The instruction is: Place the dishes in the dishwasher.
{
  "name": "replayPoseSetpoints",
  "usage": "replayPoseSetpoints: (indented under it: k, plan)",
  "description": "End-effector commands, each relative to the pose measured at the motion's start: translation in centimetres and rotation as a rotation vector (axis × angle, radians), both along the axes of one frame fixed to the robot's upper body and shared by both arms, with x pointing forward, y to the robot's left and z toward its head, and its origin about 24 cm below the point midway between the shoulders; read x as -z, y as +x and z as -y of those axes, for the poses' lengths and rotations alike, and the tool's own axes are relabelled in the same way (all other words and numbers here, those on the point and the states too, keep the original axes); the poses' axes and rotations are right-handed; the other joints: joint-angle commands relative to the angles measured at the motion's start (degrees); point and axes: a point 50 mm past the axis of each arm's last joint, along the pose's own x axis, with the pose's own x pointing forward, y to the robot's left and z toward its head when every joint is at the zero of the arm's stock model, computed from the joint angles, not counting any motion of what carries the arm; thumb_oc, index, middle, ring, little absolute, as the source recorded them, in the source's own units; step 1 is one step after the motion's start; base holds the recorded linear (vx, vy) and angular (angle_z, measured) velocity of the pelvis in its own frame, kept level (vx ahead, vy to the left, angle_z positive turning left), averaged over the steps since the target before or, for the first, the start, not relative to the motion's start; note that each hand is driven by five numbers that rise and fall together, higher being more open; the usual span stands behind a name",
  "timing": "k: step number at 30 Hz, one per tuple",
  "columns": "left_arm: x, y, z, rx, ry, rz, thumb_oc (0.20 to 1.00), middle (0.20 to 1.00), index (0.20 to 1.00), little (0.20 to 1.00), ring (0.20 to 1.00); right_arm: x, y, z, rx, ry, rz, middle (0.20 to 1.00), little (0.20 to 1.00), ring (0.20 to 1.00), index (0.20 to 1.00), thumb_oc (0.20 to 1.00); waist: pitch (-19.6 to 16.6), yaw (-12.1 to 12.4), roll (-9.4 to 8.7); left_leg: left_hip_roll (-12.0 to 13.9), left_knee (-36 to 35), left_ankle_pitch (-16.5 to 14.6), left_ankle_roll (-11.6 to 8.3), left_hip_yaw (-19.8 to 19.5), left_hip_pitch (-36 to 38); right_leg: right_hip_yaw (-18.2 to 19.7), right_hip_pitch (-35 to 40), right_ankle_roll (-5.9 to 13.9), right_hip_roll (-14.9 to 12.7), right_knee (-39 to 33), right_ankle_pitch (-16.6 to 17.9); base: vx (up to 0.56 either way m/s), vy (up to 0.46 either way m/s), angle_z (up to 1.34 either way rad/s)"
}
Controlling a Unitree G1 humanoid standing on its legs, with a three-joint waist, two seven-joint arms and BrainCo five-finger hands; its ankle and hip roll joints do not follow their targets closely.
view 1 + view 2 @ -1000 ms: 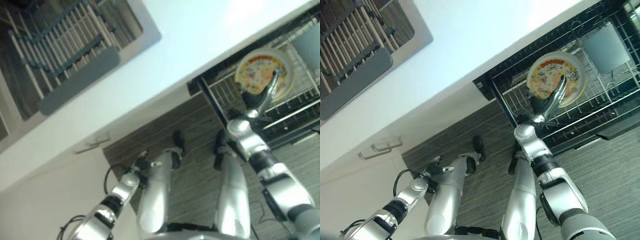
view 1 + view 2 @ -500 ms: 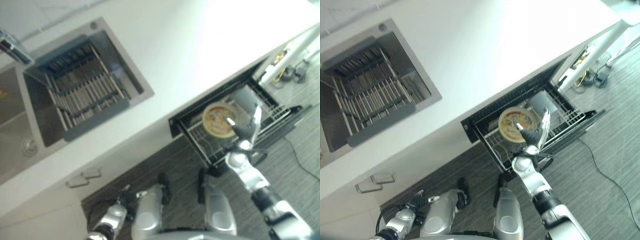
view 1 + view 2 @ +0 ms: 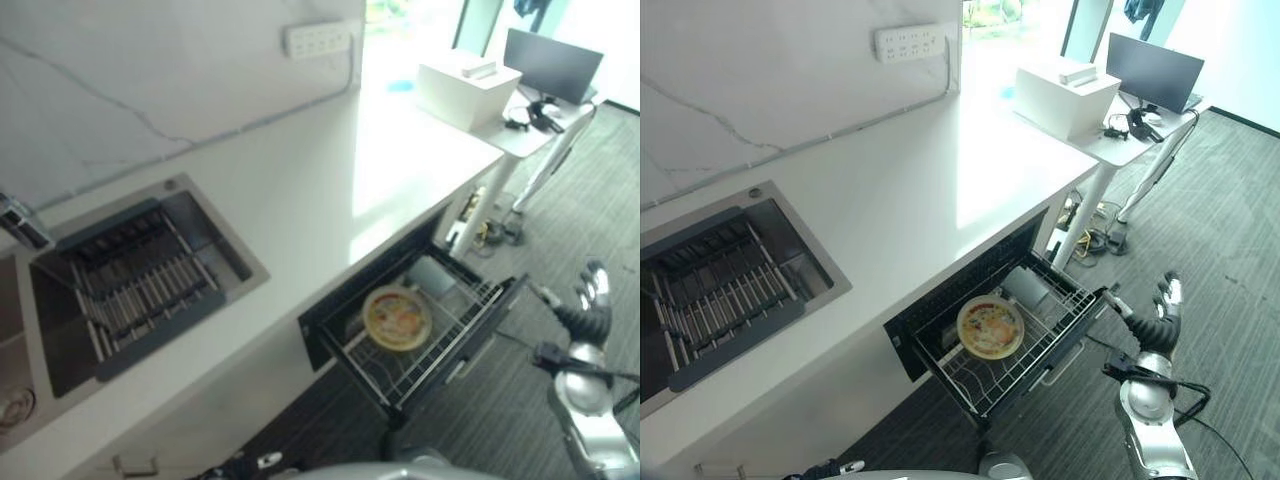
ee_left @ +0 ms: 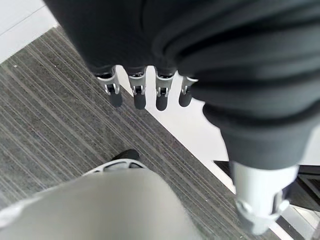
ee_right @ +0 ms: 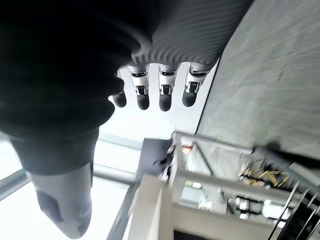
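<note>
Plate [image 3: 990,327] lies flat in the pulled-out dishwasher rack [image 3: 1040,345] under the white counter [image 3: 890,190]. Right hand [image 3: 1160,318] raised over the grey floor, well apart from the rack, fingers straight, empty. Left hand [image 4: 145,92] low beside the thigh, fingers relaxed, empty.

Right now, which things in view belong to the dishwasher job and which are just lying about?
Job: plate in the dishwasher rack; right hand, open, empty.
Lying about: sink rack, white box, wall socket strip, monitor.
</note>
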Motion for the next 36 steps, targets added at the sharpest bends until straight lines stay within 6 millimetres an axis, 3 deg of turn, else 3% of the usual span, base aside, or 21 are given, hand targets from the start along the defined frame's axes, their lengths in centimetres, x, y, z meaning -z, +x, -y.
replayPoseSetpoints:
  k: [1, 4, 6, 9, 12, 14, 15, 21, 27, 33, 36]
  plan:
    - [-0.1, 1.3, 0.1, 0.043, 0.002, 0.016, 1.0, 1.0, 1.0, 1.0, 1.0, -3.3, 1.3, 1.0, 0.095, 0.087, 0.28, 1.0, 1.0, 1.0, 1.0, 1.0, 4.12, -0.07, 0.23, 0.04, 4.05, -6.01, 2.7, -0.89, -0.85, -2.61, 1.2, 0.95, -1.69, 9.16, -9.72, 0.04, -0.041, -0.12]
    - [-0.3, 1.9, -0.2, 0.072, 0.005, 0.008, 1.0, 1.0, 1.0, 1.0, 1.0, -1.0, 0.4, 2.4, 0.194, 0.18, 0.221, 1.0, 1.0, 1.0, 1.0, 1.0, 4.87, 0.01, 0.74, 0.05, 5.24, -6.68, 3.08, -1.14, -1.42, -3.01, 0.64, 0.46, -1.68, 11.0, -10.81, 0.01, -0.024, -0.04]
    - [-0.3, 2.6, 0.0, 0.097, 0.003, 0.015, 1.0, 1.0, 1.0, 1.0, 1.0, 1.8, -0.1, 2.7, 0.231, 0.337, 0.175, 1.0, 1.0, 1.0, 1.0, 1.0, 5.98, 0.55, 1.42, -0.31, 5.99, -6.97, 3.41, -2.16, -2.45, -3.18, -0.24, -0.21, -1.52, 12.42, -11.69, -0.03, -0.02, 0.05]
    - [-0.5, 3.5, 0.3, 0.085, -0.003, 0.04, 1.0, 1.0, 1.0, 1.0, 1.0, 3.5, 0.1, 2.1, 0.217, 0.451, 0.15, 1.0, 1.0, 1.0, 1.0, 1.0, 7.4, 1.14, 2.04, -0.7, 6.79, -6.96, 3.63, -3.22, -3.92, -3.48, -1.47, -0.88, -1.48, 14.03, -12.45, -0.09, -0.003, 0.08]
    - [-0.9, 5.1, 0.5, 0.039, -0.016, 0.105, 1.0, 1.0, 1.0, 1.0, 1.0, 5.6, 1.1, 0.7, 0.173, 0.677, 0.173, 1.0, 1.0, 1.0, 1.0, 1.0, 10.59, 2.18, 3.04, -1.48, 9.51, -7.25, 4.11, -4.47, -7.43, -4.2, -4.96, -2.1, -1.78, 18.53, -14.14, -0.18, 0.029, 0.22]
    - [-1.0, 5.7, 0.6, 0.027, -0.02, 0.132, 1.0, 1.0, 1.0, 1.0, 1.0, 6.1, 1.4, 0.3, 0.165, 0.727, 0.191, 1.0, 1.0, 1.0, 1.0, 1.0, 11.96, 2.65, 3.52, -1.67, 10.93, -7.2, 4.14, -4.87, -8.97, -4.59, -6.47, -2.54, -2.06, 20.87, -14.75, -0.15, 0.03, 0.2]
    - [-1.2, 6.4, 0.9, 0.003, -0.028, 0.164, 1.0, 1.0, 1.0, 1.0, 1.0, 6.6, 1.7, -0.1, 0.156, 0.784, 0.201, 1.0, 1.0, 1.0, 1.0, 1.0, 13.8, 3.09, 4.03, -2.13, 13.52, -8.36, 3.86, -6.07, -10.65, -4.25, -8.72, -2.78, -2.75, 25.8, -17.3, -0.1, 0.023, 0.18]
    - [-1.4, 7.0, 1.3, -0.049, -0.059, 0.2, 1.0, 1.0, 1.0, 1.0, 1.0, 7.3, 3.3, -1.9, -0.026, 0.927, 0.187, 1.0, 1.0, 1.0, 1.0, 1.0, 16.86, 3.76, 5.41, -2.83, 17.26, -8.09, 3.5, -7.15, -13.95, -4.41, -12.6, -4.03, -3.94, 32.83, -19.61, -0.05, 0.016, 0.13]
    - [-0.9, 5.9, 2.3, -0.061, -0.123, 0.186, 1.0, 1.0, 1.0, 1.0, 1.0, 7.5, 5.1, -3.9, -0.297, 1.068, 0.165, 1.0, 1.0, 1.0, 1.0, 1.0, 18.71, 4.44, 8.04, -3.67, 19.62, -7.5, 3.15, -8.5, -16.12, -4.2, -15.19, -5.21, -5.55, 38.12, -21.92, 0.03, 0.083, 0.08]
    - [-0.5, 5.2, 3.2, -0.037, -0.181, 0.168, 1.0, 1.0, 1.0, 1.0, 1.0, 5.1, 7.6, -4.2, -0.492, 0.956, 0.141, 1.0, 1.0, 1.0, 1.0, 1.0, 19.67, 5.16, 10.64, -4.77, 18.74, -6.6, 2.92, -9.12, -16.05, -3.68, -16.17, -5.49, -6.43, 39.31, -22.67, 0.07, 0.135, 0.07]
    - [-0.6, 5.2, 3.3, -0.028, -0.199, 0.17, 1.0, 1.0, 1.0, 1.0, 1.0, 2.0, 10.3, -4.8, -0.606, 0.87, 0.16, 1.0, 1.0, 1.0, 1.0, 1.0, 20.32, 6.32, 11.29, -5.28, 18.6, -6.4, 3.19, -9.37, -16.76, -3.59, -17.42, -5.44, -6.89, 39.95, -22.57, 0.07, 0.145, 0.04]
